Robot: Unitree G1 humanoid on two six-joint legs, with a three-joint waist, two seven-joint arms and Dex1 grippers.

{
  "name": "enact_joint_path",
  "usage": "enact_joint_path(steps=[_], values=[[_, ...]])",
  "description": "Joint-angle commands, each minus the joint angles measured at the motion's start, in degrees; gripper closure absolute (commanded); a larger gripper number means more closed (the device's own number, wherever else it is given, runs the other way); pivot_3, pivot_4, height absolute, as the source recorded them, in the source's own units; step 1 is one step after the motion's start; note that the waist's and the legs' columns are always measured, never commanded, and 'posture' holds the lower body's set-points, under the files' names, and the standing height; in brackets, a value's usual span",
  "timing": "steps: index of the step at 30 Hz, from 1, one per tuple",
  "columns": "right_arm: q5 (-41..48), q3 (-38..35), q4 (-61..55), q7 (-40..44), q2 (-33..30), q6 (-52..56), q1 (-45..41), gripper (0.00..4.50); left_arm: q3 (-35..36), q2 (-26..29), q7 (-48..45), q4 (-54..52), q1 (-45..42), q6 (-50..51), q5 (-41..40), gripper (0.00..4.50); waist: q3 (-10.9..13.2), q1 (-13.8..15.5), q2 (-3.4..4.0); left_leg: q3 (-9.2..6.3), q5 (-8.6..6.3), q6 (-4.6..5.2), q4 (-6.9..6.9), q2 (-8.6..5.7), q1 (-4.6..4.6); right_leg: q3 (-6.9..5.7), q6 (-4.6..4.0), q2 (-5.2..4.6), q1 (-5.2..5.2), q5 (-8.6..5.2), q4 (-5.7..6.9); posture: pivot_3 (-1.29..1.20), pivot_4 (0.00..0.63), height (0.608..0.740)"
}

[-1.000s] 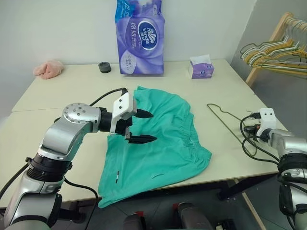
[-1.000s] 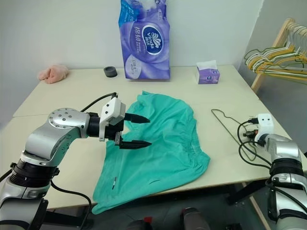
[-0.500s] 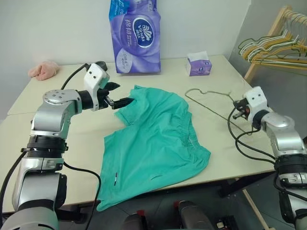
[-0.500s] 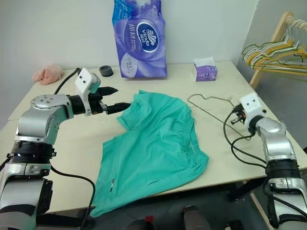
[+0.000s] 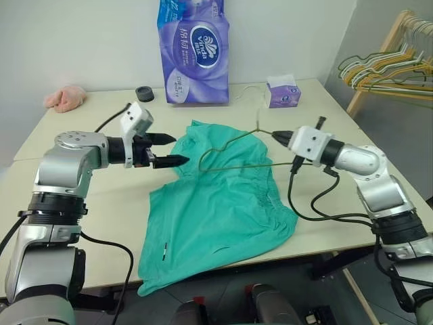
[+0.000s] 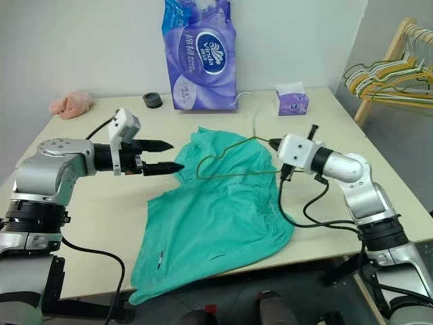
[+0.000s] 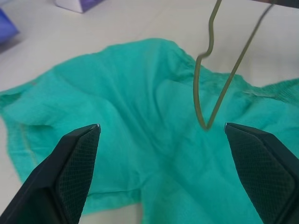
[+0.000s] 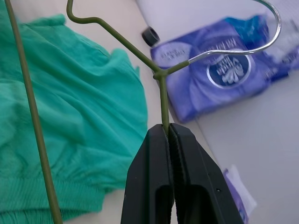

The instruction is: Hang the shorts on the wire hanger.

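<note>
Right gripper: jaws closed tight on the wire hanger, pinching one sloping wire just below the twist where the hook begins. The hanger is lifted clear of the table and held out over the upper part of the shorts, its silver hook rising toward the back of the table and its far corner reaching toward the other arm. Left gripper: jaws wide open and empty, fingers level and spread, poised just beside the upper left edge of the shorts, with the hanger's near corner between them in the left wrist view. Shorts: teal-green, lying flat and crumpled on the table, lower hem hanging over the front edge, small white mark near that hem. Along the back of the table: purple tissue-roll pack, small purple tissue box, black ring, pink cloth lump. To the far right: wooden rack carrying more hangers.
</note>
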Motion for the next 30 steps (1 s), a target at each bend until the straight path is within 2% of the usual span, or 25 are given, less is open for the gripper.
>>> enact_joint_path(steps=[1, 11, 14, 27, 30], values=[[-1.16, 0.28, -1.65, 0.92, 0.24, -3.08, -2.48, 4.48, -0.32, 1.08, -3.0, -5.33, 1.43, 2.14, -2.23, 0.0, 0.0, -0.01, 0.01, 0.0, 0.0, 0.0, -0.01, 0.0, 0.0, 0.0, 0.0, 0.0, 0.0, 0.0, -0.01, -0.17, 0.097, 0.74], [-0.71, -0.83, -2.21, 0.26, 2.38, -4.73, -4.75, 4.48, 0.19, 0.85, -1.9, -7.78, 4.84, 4.2, -2.51, 0.0, 0.01, 0.03, 0.0, -0.02, 0.0, 0.0, 0.01, 0.0, 0.01, -0.01, -0.01, -0.01, 0.0, 0.0, 0.01, -0.17, 0.093, 0.74], [-0.64, -1.34, -2.25, -0.25, 2.82, -4.68, -4.94, 4.5, 0.52, 0.68, -2.0, -8.23, 5.54, 5.03, -3.61, 0.61, 0.01, 0.03, 0.0, -0.01, 0.0, 0.0, 0.0, -0.01, 0.01, 0.01, -0.01, -0.02, 0.0, 0.0, 0.0, -0.17, 0.092, 0.74], [1.17, -1.75, -4.45, 0.16, 4.5, -2.82, -4.42, 4.5, 0.07, -0.01, -1.62, -10.05, 6.13, 6.77, -5.94, 4.41, 0.01, 0.01, 0.0, -0.03, 0.0, 0.0, 0.01, 0.0, 0.0, -0.01, -0.02, -0.02, 0.0, 0.01, 0.01, -0.18, 0.086, 0.74], [2.73, -1.47, -5.51, 1.99, 4.8, -0.78, -3.86, 4.5, 0.1, -0.27, -1.46, -10.09, 6.25, 6.86, -6.17, 4.49, 0.01, 0.01, 0.0, -0.03, 0.0, 0.0, 0.01, -0.01, 0.0, -0.01, -0.02, -0.02, 0.0, 0.01, 0.01, -0.18, 0.086, 0.74]])
